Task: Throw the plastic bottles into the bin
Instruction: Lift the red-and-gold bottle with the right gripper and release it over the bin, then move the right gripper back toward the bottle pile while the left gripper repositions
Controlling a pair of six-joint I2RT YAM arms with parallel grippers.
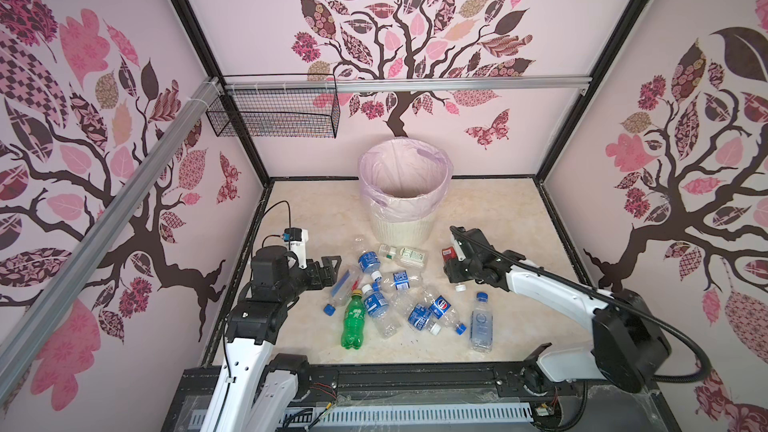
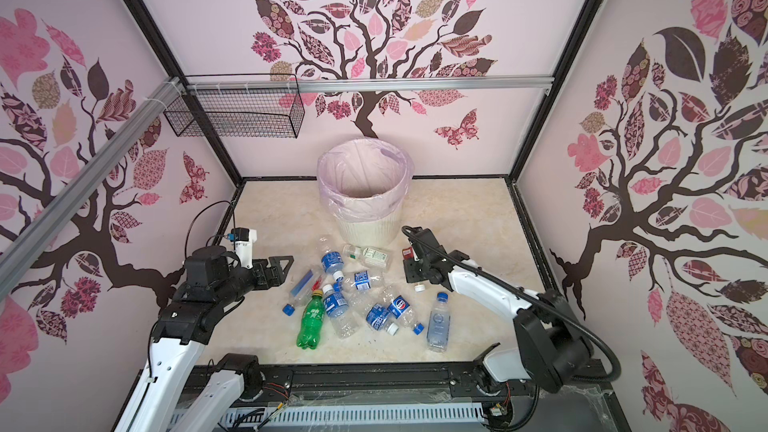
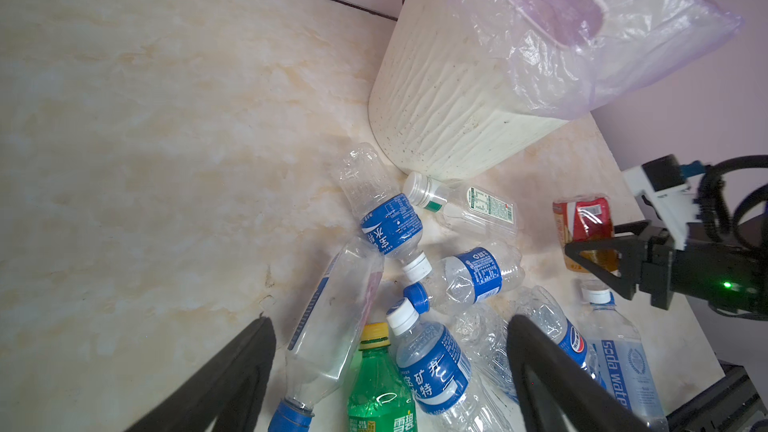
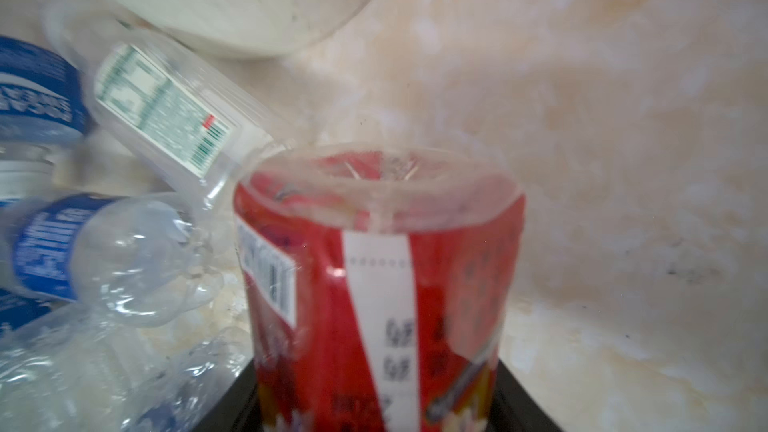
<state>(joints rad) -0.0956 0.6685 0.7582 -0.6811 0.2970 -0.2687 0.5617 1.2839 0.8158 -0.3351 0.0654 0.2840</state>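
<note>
Bottles lie in a loose heap on the cream marbled tabletop, low in the middle of both top views. Most are clear, crumpled and wrapped in blue labels, with blue or white caps. At the lower left of the heap a green bottle with a yellow cap lies on its side. At the lower right is a taller clear one printed "soda water". Above the heap a clear bottle with a green-and-white label lies just below the bin. That bin is a cream ribbed wastebasket lined with a thin pink bag and stands at centre frame against the back wall. Right of the heap, the right gripper pinches a red-labelled bottle, whose clear base is tipped up toward the wrist camera. The left gripper hangs at the left edge of the heap, jaws spread wide around nothing.
</note>
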